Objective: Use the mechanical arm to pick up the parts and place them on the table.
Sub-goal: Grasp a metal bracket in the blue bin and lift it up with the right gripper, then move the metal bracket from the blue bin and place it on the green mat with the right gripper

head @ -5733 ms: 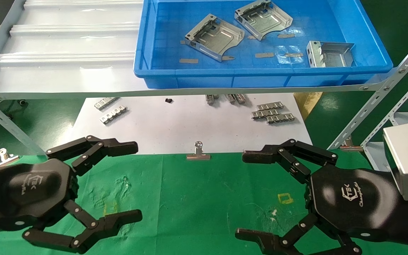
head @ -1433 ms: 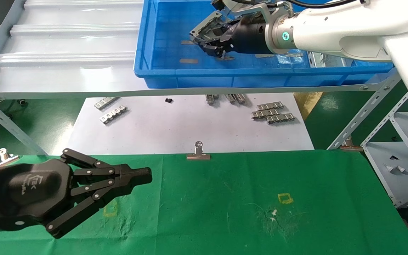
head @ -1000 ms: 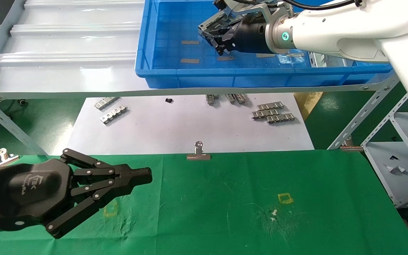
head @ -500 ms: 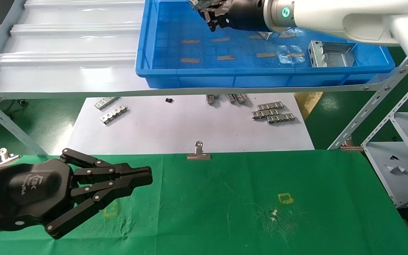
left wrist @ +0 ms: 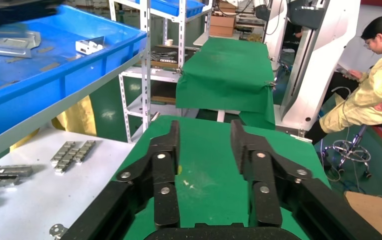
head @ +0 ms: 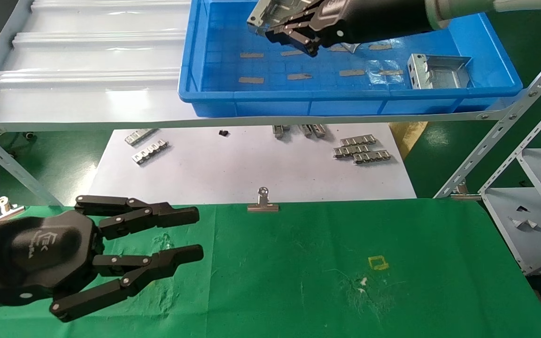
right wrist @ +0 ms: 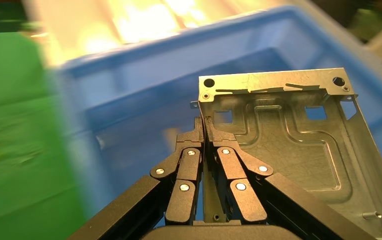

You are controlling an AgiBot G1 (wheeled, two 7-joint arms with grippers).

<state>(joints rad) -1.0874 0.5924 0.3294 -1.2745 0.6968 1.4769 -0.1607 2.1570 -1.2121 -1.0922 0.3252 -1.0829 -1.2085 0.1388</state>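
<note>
My right gripper [head: 277, 29] is shut on the side flange of a shiny silver part [head: 265, 11] and holds it in the air above the blue tray [head: 345, 96]. In the right wrist view the fingers [right wrist: 204, 122] pinch the thin flange and the part [right wrist: 288, 140] hangs over the tray [right wrist: 144, 100]. Another part [head: 439, 70] lies in the tray's right end. My left gripper [head: 195, 234] is open and empty just above the green table [head: 298, 263] at the near left. The left wrist view shows its jaws [left wrist: 204, 135] spread apart over the cloth [left wrist: 203, 170].
The tray sits on a white shelf [head: 87, 70] carried by a slotted metal frame [head: 500, 136]. Below it a white sheet [head: 251, 164] holds small toothed strips [head: 359, 152]. A binder clip [head: 263, 202] grips the cloth's far edge. A yellow square [head: 377, 263] marks the cloth.
My left gripper has opened from shut. My right gripper has lifted the part higher out of the tray and nearer the head camera.
</note>
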